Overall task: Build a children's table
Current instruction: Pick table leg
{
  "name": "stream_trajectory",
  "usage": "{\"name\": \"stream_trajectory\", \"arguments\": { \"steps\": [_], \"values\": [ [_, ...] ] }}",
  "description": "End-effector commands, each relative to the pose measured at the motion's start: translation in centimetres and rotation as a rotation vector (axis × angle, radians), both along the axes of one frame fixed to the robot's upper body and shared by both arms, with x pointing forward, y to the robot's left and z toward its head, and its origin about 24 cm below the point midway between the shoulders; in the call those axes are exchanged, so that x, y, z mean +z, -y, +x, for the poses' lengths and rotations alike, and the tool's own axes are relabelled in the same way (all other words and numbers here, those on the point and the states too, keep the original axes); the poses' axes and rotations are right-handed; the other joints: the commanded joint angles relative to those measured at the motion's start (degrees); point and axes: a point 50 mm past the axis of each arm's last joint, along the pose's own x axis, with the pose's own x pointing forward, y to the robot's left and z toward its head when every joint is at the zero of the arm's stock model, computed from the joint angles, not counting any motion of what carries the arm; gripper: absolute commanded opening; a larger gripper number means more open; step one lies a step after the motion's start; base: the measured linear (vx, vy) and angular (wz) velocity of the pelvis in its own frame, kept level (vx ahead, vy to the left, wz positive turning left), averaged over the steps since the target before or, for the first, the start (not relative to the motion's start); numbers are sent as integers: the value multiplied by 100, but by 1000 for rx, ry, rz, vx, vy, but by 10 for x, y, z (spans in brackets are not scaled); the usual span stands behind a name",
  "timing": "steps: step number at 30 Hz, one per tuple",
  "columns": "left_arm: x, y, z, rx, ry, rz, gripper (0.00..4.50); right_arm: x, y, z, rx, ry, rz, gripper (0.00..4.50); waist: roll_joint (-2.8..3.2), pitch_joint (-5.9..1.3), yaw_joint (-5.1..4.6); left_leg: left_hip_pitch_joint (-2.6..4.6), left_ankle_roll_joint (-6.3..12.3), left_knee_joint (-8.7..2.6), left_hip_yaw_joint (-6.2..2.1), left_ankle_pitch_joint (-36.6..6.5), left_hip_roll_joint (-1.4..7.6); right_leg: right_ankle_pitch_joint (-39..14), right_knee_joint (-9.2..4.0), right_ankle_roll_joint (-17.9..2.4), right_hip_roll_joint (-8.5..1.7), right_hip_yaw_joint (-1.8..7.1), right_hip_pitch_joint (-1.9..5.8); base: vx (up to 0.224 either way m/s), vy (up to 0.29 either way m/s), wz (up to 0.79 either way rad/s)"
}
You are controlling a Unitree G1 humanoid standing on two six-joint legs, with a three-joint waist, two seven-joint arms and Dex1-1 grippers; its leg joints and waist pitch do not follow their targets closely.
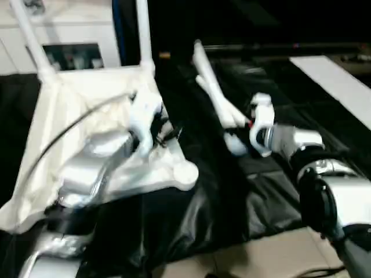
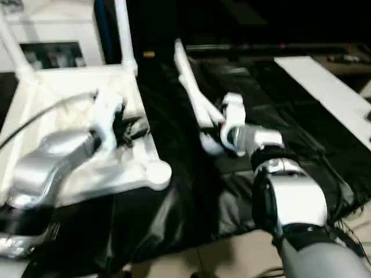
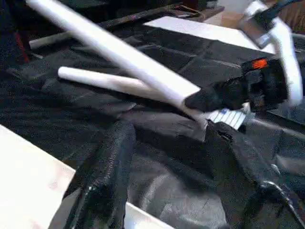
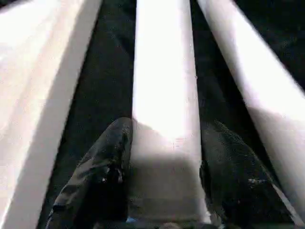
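The children's table lies upside down at the left, its white top (image 1: 64, 98) ribbed side up. Two legs (image 1: 143, 29) stand upright in its far corner sockets. Two loose white legs (image 1: 211, 87) cross in the middle, one lying on the black sheet, the other held up off it. My right gripper (image 4: 164, 126) is at the near end of one loose leg (image 3: 124, 55), a black finger (image 4: 114, 157) pressed against each side of the tube. Beside it lies the other loose leg (image 3: 105, 81). My left gripper (image 2: 130, 128) hovers over the top's right edge, its fingers spread with nothing between them.
A crinkled black sheet (image 1: 220, 197) covers the work area. A flat white board (image 1: 336, 81) lies at the far right. White cabinets (image 1: 69, 23) stand behind the table top. Light floor (image 1: 261, 255) shows at the front. A black cable (image 1: 69, 130) runs along my left forearm.
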Motion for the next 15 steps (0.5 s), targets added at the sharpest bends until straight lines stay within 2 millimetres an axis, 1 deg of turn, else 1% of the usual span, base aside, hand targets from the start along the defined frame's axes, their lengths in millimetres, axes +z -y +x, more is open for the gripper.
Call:
{"name": "stream_trajectory", "arguments": {
  "steps": [1, 2, 3, 4, 5, 6, 7, 8, 9, 10, 11, 12, 13, 14, 15],
  "values": [
    [-2, 7, 3, 10, -22, -19, 303, 3, 0, -1, 36, 66, 78, 188, 66, -473, 16, 40, 0, -344, -14, -1363, 125, -1303, -392, -1134, -343, 271, 327, 0, 0, 0],
    [-3, 11, 5, 18, -31, -34, 310, 6, -2, -2, 56, 105, 129, 188, 90, -493, 26, 33, 50, -331, -11, -1239, 131, -1104, -372, -1184, -345, 274, 340, 0, 0, 0],
    [-3, 12, 7, 32, -43, -46, 310, 10, -3, -3, 77, 139, 184, 188, 81, -513, 30, 24, 107, -326, -17, -1101, 140, -884, -341, -1269, -346, 266, 361, 0, 0, 0],
    [-3, 12, 7, 32, -43, -46, 333, 10, -3, -3, 77, 139, 184, 188, 73, -521, 31, 10, 144, -319, -17, -1007, 136, -757, -325, -1301, -340, 263, 372, 0, 0, 0],
    [-3, 18, 11, 50, -75, -113, 342, 20, -9, -10, 174, 238, 305, 188, 75, -517, 36, 12, 231, -311, -3, -917, 135, -588, -324, -1350, -326, 265, 367, 0, 0, 0],
    [-1, 23, 13, 40, -93, -168, 342, 24, -13, -17, 236, 282, 359, 188, 67, -531, 58, 0, 344, -295, -7, -786, 146, -353, -291, -1370, -329, 268, 395, 0, 0, 0],
    [0, 27, 14, 37, -117, -220, 352, 27, -16, -23, 284, 310, 393, 188, 60, -550, 74, 7, 426, -287, -14, -678, 164, -254, -276, -1381, -335, 259, 387, 0, 0, 0],
    [2, 30, 15, 35, -134, -254, 352, 28, -18, -28, 315, 326, 415, 188, 48, -539, 83, -8, 481, -282, -3, -579, 145, -167, -285, -1380, -310, 258, 397, 0, 0, 0],
    [6, 36, 16, 15, -161, -326, 364, 31, -21, -38, 375, 351, 451, 188, 50, -532, 123, -7, 557, -271, -3, -504, 161, -76, -286, -1399, -319, 263, 387, 0, 0, 0],
    [8, 39, 16, 3, -166, -350, 377, 32, -22, -41, 394, 358, 461, 187, 45, -523, 128, -7, 543, -286, -9, -636, 174, -360, -313, -1439, -344, 242, 367, 0, 0, 0],
    [12, 44, 16, -12, -201, -425, 377, 32, -24, -49, 437, 359, 476, 187, 52, -512, 127, -4, 500, -287, 4, -722, 160, -553, -342, -1411, -344, 243, 368, 0, 0, 0],
    [13, 45, 17, -14, -213, -448, 389, 32, -24, -51, 450, 361, 481, 187, 54, -505, 153, 20, 453, -280, 12, -825, 157, -727, -370, -1386, -350, 247, 357, 0, 0, 0],
    [14, 46, 17, -14, -230, -476, 394, 32, -25, -55, 468, 365, 489, 187, 67, -480, 145, 31, 367, -303, 1, -1022, 166, -1071, -422, -1319, -357, 249, 338, 0, 0, 0],
    [15, 47, 18, -13, -239, -491, 394, 33, -25, -57, 479, 369, 495, 187, 53, -471, 150, 37, 273, -313, -3, -1210, 151, -1466, -464, -1182, -361, 237, 334, 0, 0, 0],
    [19, 50, 19, -21, -247, -549, 401, 32, -27, -63, 500, 367, 499, 187, 74, -451, 151, 50, 210, -319, 0, -1329, 137, -1777, -527, -1029, -355, 233, 317, 0, 0, 0]
  ]
}}
